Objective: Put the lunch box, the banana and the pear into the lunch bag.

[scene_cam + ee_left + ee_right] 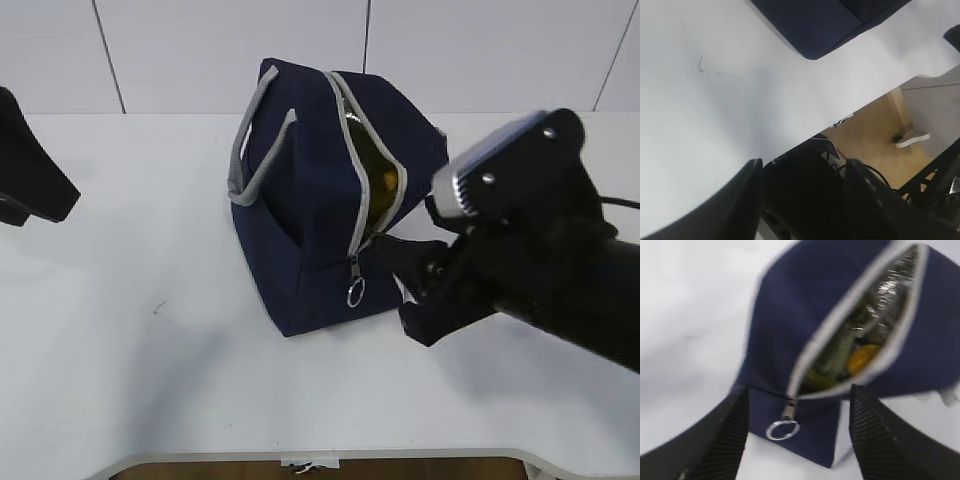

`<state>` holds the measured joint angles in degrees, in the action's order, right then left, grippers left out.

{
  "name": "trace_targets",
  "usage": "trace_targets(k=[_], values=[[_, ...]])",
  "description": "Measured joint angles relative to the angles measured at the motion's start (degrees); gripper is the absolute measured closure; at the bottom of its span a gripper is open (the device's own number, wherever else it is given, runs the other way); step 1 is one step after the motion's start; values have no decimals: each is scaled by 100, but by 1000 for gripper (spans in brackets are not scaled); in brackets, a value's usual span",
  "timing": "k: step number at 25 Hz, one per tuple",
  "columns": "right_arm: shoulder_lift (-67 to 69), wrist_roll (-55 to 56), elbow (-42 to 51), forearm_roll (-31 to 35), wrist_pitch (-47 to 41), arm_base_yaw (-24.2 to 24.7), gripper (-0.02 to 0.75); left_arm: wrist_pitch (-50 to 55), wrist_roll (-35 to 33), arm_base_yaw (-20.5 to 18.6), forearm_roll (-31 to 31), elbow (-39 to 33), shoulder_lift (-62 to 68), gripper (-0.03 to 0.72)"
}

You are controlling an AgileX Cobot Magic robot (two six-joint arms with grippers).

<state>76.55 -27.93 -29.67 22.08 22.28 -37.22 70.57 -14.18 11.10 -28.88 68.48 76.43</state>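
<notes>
One lunch bag (320,200) stands on the white table (130,330), nearer its far edge than its front edge, zipper gaping. Only the right wrist view looks into the opening: silver lining, a green shape and one yellow-orange patch, too blurred to tell which fruit. The exterior view shows just a yellow glint there. One ring pull (782,429) hangs at the zipper's lower end. The right fingers (797,440) are spread wide, holding nothing, just before the pull. The left fingers (805,200), seen best in the left wrist view, stand apart and empty over the table's front edge, one bag corner (812,30) showing
</notes>
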Motion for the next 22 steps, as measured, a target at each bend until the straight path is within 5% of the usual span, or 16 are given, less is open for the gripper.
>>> trace_targets(k=[22], values=[[2028, 2509, 390, -1127, 2172, -9, 250, 0, 26, 0, 0, 0, 0, 305]])
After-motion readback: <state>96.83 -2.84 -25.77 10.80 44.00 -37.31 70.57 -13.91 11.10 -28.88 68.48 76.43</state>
